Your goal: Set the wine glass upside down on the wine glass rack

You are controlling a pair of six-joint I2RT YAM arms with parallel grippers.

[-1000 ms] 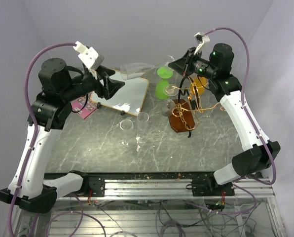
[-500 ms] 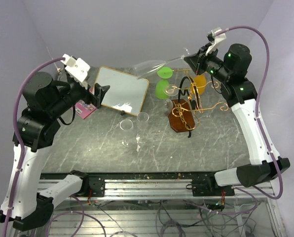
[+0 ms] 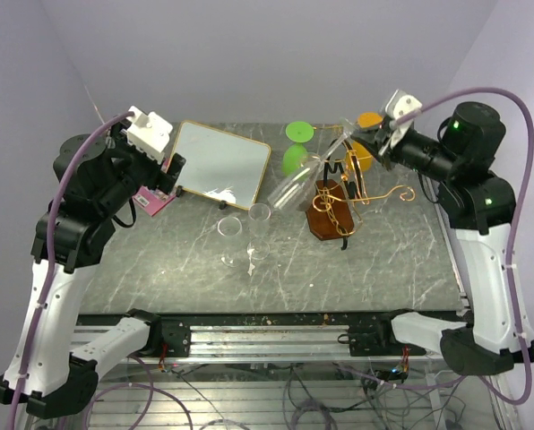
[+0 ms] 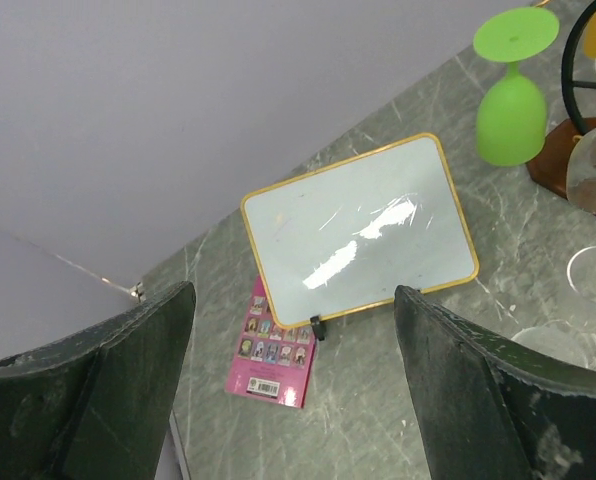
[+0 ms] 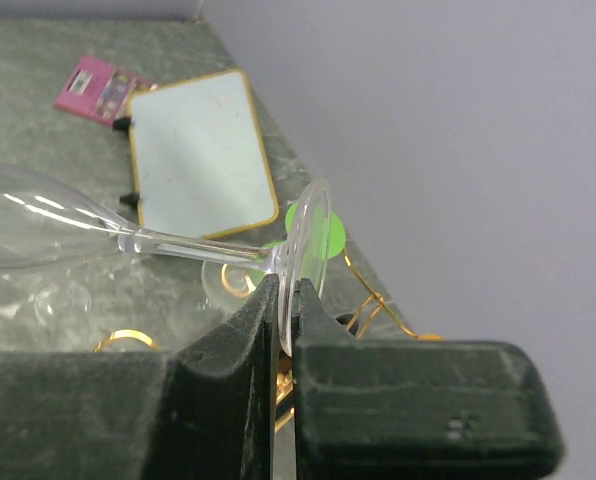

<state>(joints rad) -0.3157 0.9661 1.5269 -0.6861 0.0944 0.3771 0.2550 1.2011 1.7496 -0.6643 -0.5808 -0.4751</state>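
My right gripper (image 3: 360, 138) (image 5: 286, 300) is shut on the round foot of the clear wine glass (image 3: 290, 189) (image 5: 183, 244). It holds the glass in the air, tilted, with the bowl pointing down and left. The bowl hangs just left of the wine glass rack (image 3: 326, 220), a gold wire stand on a brown base. A green glass (image 3: 295, 150) (image 4: 513, 100) and an orange glass (image 3: 364, 154) hang upside down on the rack. My left gripper (image 3: 171, 172) (image 4: 293, 340) is open and empty, above the table's left side near the white board.
A gold-framed white board (image 3: 220, 165) (image 4: 358, 230) (image 5: 198, 155) stands at the back left, with a pink booklet (image 3: 152, 199) (image 4: 273, 345) beside it. Two clear glasses (image 3: 259, 215) sit on the marble table (image 3: 159, 269) to the left of the rack.
The left gripper opened wider and drew back left, away from the glass. The right arm rose and moved right, tipping the glass from level to bowl-down beside the rack.
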